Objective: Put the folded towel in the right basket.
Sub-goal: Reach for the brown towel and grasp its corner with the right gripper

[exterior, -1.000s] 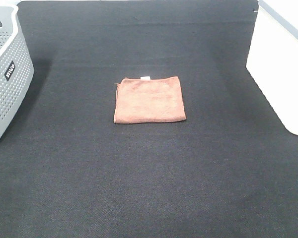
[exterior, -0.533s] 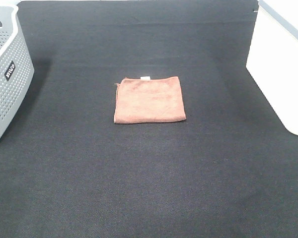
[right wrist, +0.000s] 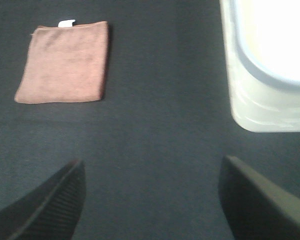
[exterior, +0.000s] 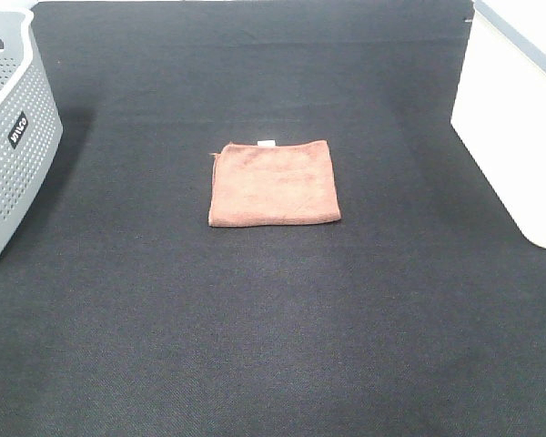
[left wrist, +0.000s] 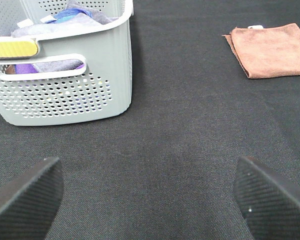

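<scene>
1. The folded towel (exterior: 273, 182) lies flat near the middle of the black tabletop (exterior: 273, 346). Its small white tag (exterior: 267, 143) is on the far edge.
2. The right basket (exterior: 514, 127), white with a rounded near corner, stands at the right edge of the tabletop, well apart from the towel.
3. A grey perforated basket (exterior: 14, 155) with a black label (exterior: 17, 129) stands at the left edge. The left wrist view shows purple, blue and grey cloths (left wrist: 65, 15) inside it.
4. The towel sits between the two baskets and touches neither.
5. The left jaws are spread wide, their dark fingers (left wrist: 27, 197) far apart over bare tabletop, and they hold nothing.
6. The right jaws are also spread wide. Their fingers (right wrist: 45, 205) hang over bare tabletop, with the towel to the far left and the white basket to the far right, and they grip nothing.
</scene>
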